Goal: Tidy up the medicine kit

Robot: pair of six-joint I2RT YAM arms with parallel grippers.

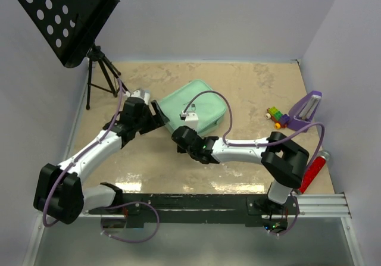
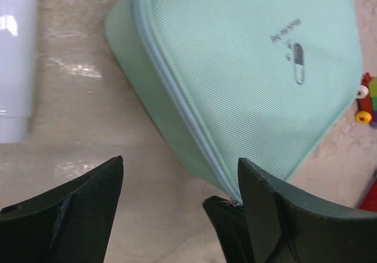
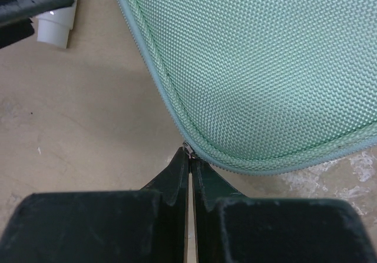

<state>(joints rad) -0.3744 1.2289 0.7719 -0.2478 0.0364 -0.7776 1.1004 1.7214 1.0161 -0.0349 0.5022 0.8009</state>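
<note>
The medicine kit (image 1: 199, 105) is a pale mint-green fabric case with a zip round its edge, lying flat in the middle of the table. Its lid (image 2: 253, 69) carries a small capsule mark (image 2: 298, 63). My left gripper (image 2: 181, 160) is open at the kit's left corner, one finger over the kit's edge and the other over bare table, with nothing between them. My right gripper (image 3: 189, 154) is shut at the kit's near corner (image 3: 265, 57), pinching the small metal zip pull (image 3: 187, 148). In the top view the left gripper (image 1: 156, 114) and right gripper (image 1: 178, 134) stand close together.
A white bottle (image 2: 15, 57) lies left of the kit, also in the right wrist view (image 3: 56, 30). A black music stand (image 1: 65, 16) on a tripod fills the back left. A purple wedge (image 1: 306, 108), toy blocks (image 1: 275, 116) and a red object (image 1: 314, 171) sit at the right.
</note>
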